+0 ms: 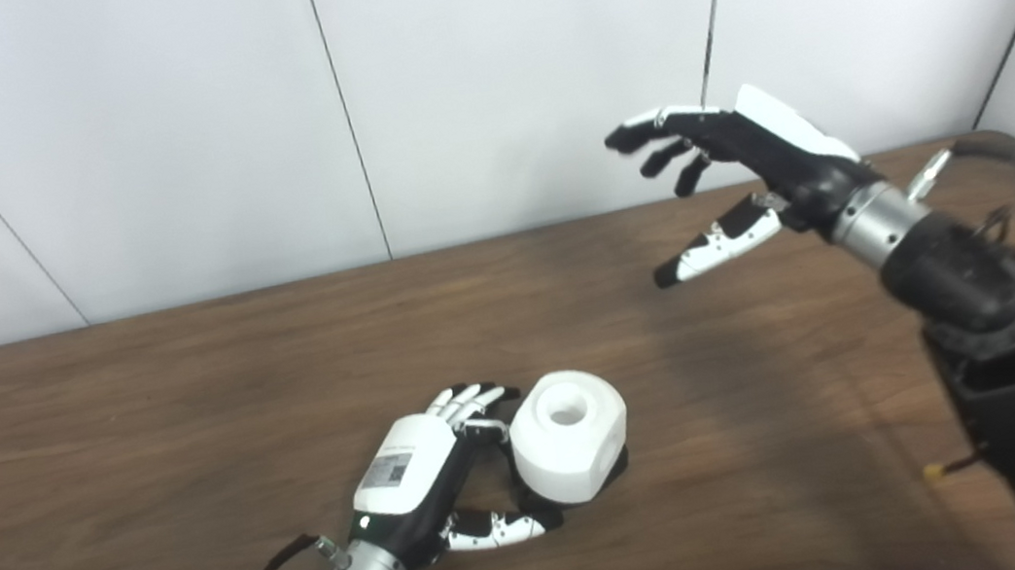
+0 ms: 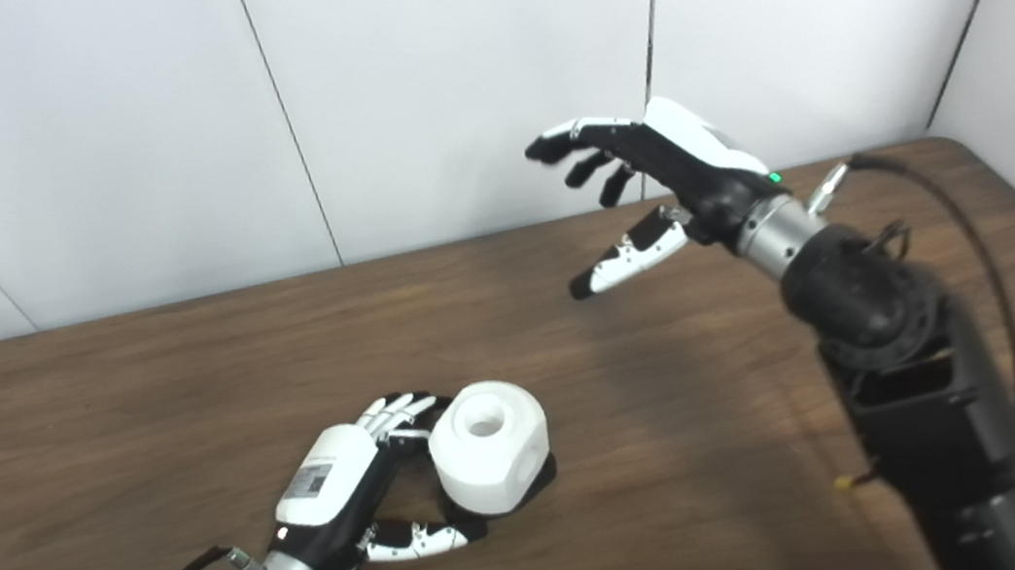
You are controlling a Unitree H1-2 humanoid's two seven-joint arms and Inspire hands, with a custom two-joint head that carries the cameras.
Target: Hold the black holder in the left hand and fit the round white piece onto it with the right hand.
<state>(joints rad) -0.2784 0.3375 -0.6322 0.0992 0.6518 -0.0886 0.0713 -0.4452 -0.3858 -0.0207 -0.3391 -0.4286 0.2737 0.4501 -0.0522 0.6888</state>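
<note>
White piece [image 1: 571, 436] sits on black holder [image 1: 617, 463], right robot hand [image 1: 751, 160] raised clear.

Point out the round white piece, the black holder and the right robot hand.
round white piece [image 1: 578, 447], left eye view, on its front side wall.
black holder [image 2: 540, 473], right eye view, on its edge showing under the piece.
right robot hand [image 1: 745, 155], left eye view, on its palm.

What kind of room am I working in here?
Probably a lab or test cell, not a home: a bare dark wood-grain table set against plain white wall panels, with loose cabling on the arms. Only the round white piece sits out, beside the left hand; the right hand hangs open above.
</note>
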